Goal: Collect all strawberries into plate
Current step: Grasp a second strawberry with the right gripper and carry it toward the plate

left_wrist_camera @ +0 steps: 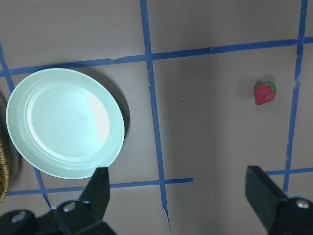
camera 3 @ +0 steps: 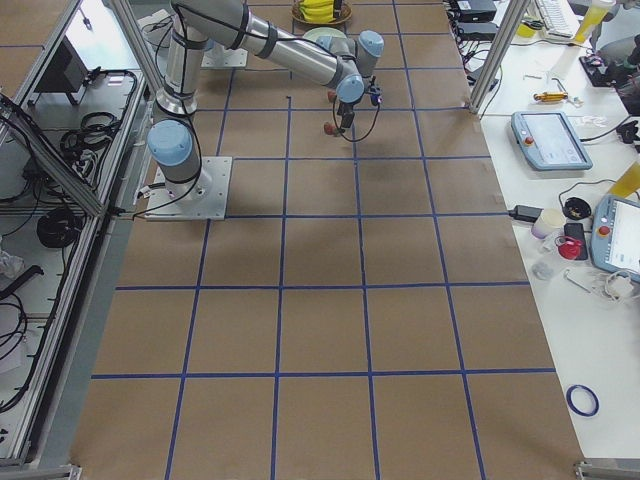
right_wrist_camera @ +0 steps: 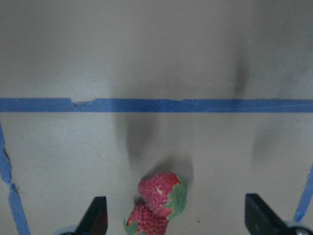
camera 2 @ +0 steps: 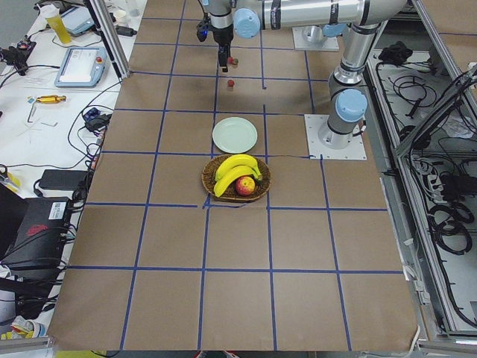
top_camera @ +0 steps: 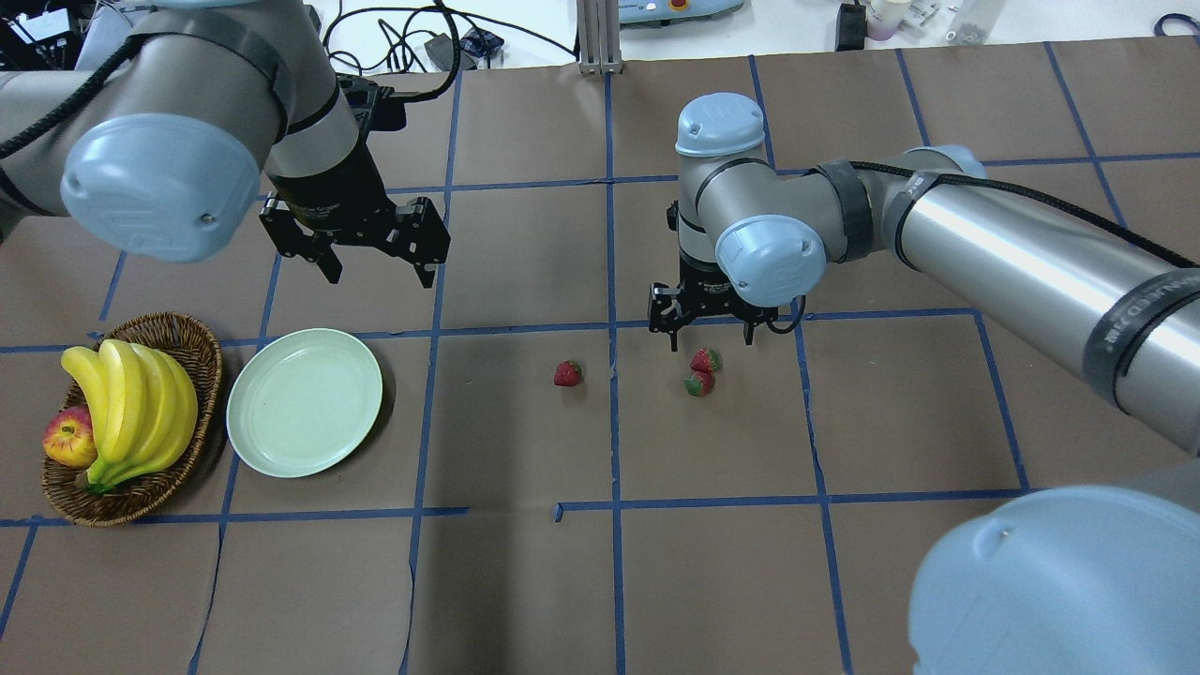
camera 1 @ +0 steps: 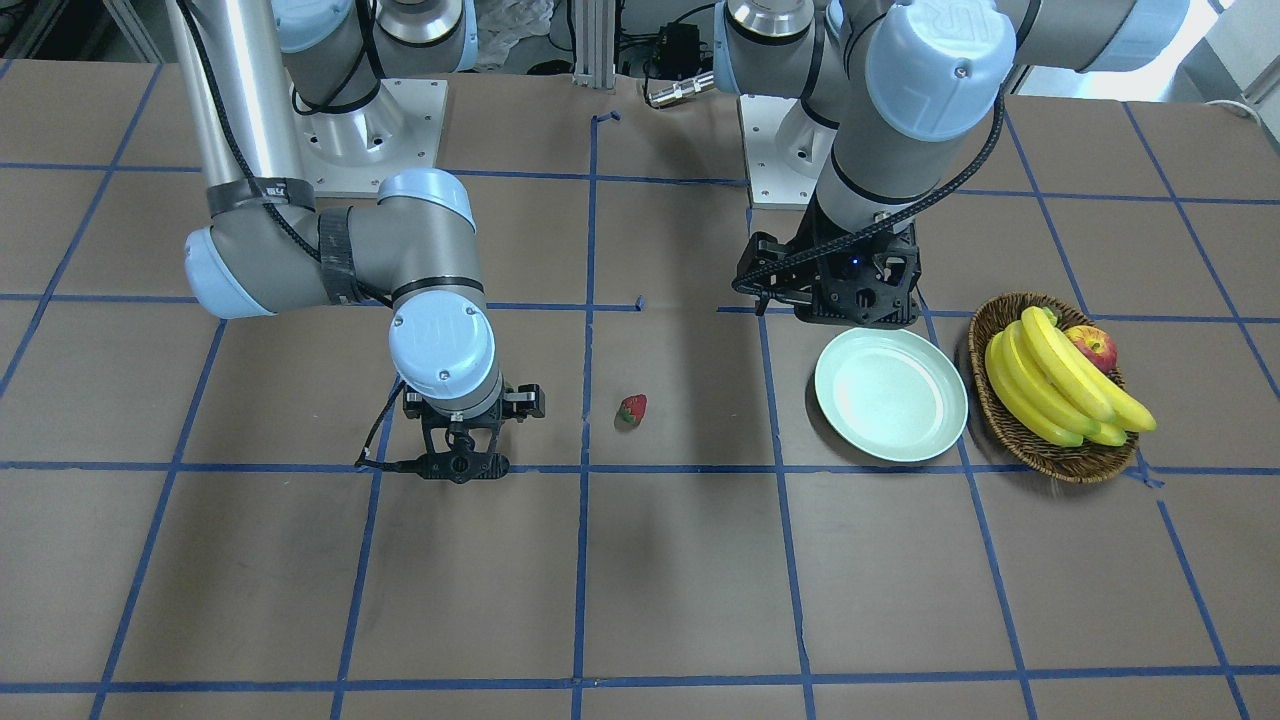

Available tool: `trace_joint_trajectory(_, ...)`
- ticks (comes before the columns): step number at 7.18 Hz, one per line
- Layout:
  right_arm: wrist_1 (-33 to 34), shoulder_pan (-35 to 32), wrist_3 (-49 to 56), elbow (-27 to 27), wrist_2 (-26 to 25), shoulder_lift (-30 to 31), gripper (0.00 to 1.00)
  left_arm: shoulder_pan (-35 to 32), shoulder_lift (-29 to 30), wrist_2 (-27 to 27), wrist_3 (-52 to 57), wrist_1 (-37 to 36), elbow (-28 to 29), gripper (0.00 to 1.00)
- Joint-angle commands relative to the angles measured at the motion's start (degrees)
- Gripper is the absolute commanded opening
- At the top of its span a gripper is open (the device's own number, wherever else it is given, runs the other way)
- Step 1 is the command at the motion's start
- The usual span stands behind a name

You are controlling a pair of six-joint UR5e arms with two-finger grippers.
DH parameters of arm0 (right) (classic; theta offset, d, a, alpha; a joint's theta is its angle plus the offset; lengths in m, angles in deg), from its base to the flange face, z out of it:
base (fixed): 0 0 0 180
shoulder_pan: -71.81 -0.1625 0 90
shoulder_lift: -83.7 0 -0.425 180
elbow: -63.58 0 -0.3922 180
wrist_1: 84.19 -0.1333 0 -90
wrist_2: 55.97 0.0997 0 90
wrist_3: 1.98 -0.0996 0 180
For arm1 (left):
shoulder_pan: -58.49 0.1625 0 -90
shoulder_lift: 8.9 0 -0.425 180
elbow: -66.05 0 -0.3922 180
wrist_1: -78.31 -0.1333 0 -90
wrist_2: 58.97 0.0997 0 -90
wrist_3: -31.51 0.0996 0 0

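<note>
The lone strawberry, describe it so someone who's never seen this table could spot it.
Start at the pale green plate beside the basket. Between it and the right gripper lies a small red strawberry. It sits alone; the other two strawberries huddle together under that gripper.

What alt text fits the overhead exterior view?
The right gripper, jaws open, hangs over two adjacent strawberries on the brown, blue-taped table; a third strawberry lies alone to their left. Farther left, the empty mint-green plate sits beside a wicker basket of bananas and an apple, with the left gripper, jaws open, raised beyond the plate.
</note>
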Motion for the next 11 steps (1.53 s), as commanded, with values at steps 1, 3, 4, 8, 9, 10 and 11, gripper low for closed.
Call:
trace_joint_trajectory(1, 0.5, 0.0, 0.7, 0.4, 0.0, -1.2, 0.93, -0.1, 0.0, 0.0, -0.1, 0.0, -0.3, 1.0)
trace_joint_trajectory(3, 0.0, -0.1, 1.7, 0.5, 0.6, -1.3, 0.65, -0.2, 0.0, 0.0, -0.2, 0.0, -0.2, 1.0)
trace_joint_trajectory(4, -0.1, -0.1, 1.8, 0.6, 0.7, -1.3, 0.48, -0.2, 0.0, 0.0, -0.2, 0.0, -0.3, 1.0)
trace_joint_trajectory(8, -0.2, -0.1, 3.3, 0.1, 0.8, -1.2, 0.0, -0.2, 0.0, 0.0, -0.1, 0.0, -0.4, 1.0)
trace_joint_trajectory(9, -0.3, 0.0, 3.5, -1.8, 0.7, -0.6, 0.0, -0.2, 0.0, 0.0, 0.0, 0.0, -0.3, 1.0)
trace_joint_trajectory(10, -0.8, 0.0, 3.3, -5.2, 0.8, -0.3, 0.0, -0.2, 0.0, 0.1, 0.3, -0.1, -0.2, 1.0)
trace_joint_trajectory(11, -1.8, -0.1, 3.3, -8.0, 0.8, 0.3, 0.0, -0.1, -0.1, 0.1, 0.4, -0.4, -0.3, 1.0)
